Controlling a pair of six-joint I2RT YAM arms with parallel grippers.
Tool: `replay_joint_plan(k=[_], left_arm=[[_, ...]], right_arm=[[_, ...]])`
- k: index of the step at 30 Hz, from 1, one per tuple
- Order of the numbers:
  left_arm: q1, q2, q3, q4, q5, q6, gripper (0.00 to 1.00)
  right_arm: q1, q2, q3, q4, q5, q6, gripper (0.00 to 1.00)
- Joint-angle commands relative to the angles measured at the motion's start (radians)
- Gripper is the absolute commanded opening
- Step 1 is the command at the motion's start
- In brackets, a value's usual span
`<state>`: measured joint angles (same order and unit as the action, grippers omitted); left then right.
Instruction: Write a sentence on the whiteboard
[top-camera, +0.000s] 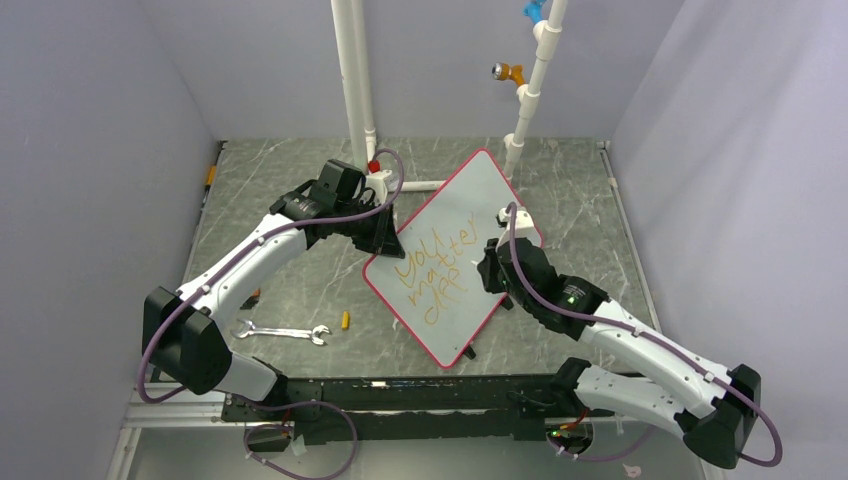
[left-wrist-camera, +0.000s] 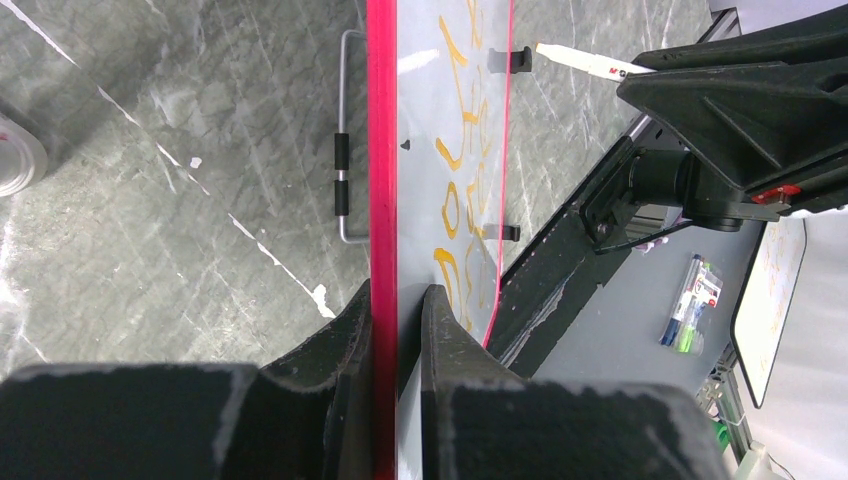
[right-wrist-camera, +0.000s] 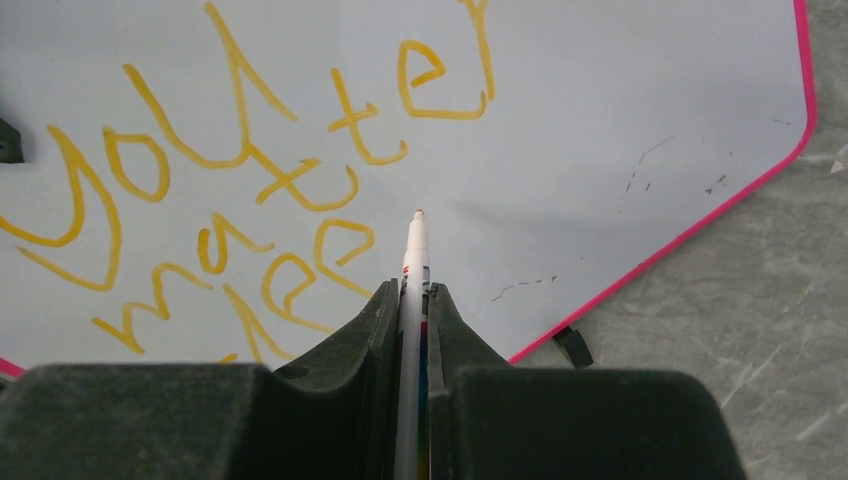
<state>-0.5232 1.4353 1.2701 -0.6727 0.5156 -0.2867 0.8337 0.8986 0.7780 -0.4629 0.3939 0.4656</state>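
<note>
Lying cornerwise at the centre of the top view: whiteboard (top-camera: 480, 200), pale grey-white with a thin red rim, on the dark marbled worktop (top-camera: 290, 190); one corner points to the top of the frame, another to the bottom.

Item, sentence (top-camera: 432, 278): orange-yellow marker lettering in three slanted lines on the lower left half of the board. It reads "You", "matter", then a third line that is not legible. The right wrist view shows the same lettering (right-wrist-camera: 250, 190) across the left of the frame, with bare board (right-wrist-camera: 600, 120) to the right.

Item, left gripper (top-camera: 387, 233): at the board's left edge. In the left wrist view, the gripper (left-wrist-camera: 397, 300) has its jaws nearly together, pinching the red rim of the board (left-wrist-camera: 420, 180) between them.

Item, right gripper (top-camera: 490, 270): over the board's right half, just right of the lettering. In the right wrist view, the gripper (right-wrist-camera: 415, 290) is closed on a white marker (right-wrist-camera: 415, 245). The marker's tip points at bare board just beside the third line. Whether it is touching the board cannot be told.

Item, wrench (top-camera: 283, 331): flat on the worktop at lower left, well apart from the board.

Item, small orange piece (top-camera: 345, 320): just right of the wrench.

Item, white pipe stand (top-camera: 352, 80): upright at the top of the frame, behind the board.
</note>
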Motion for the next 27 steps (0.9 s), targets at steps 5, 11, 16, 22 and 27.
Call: replay_joint_plan(k=[5, 11, 16, 22, 27], left_arm=[[0.022, -0.019, 0.015, -0.020, -0.280, 0.108, 0.00], [0.022, -0.021, 0.014, -0.020, -0.287, 0.109, 0.00], [0.023, -0.018, 0.015, -0.022, -0.285, 0.107, 0.00], [0.022, -0.021, 0.014, -0.021, -0.284, 0.107, 0.00], [0.022, -0.021, 0.015, -0.021, -0.286, 0.109, 0.00]], right_arm=[[-0.087, -0.042, -0.050, 0.013, -0.099, 0.013, 0.00], [-0.144, -0.035, -0.075, 0.042, -0.203, -0.005, 0.00], [-0.157, -0.017, -0.064, 0.062, -0.226, -0.013, 0.00], [-0.163, 0.010, -0.053, 0.110, -0.282, -0.015, 0.00], [-0.165, 0.025, -0.040, 0.145, -0.284, -0.018, 0.00]])
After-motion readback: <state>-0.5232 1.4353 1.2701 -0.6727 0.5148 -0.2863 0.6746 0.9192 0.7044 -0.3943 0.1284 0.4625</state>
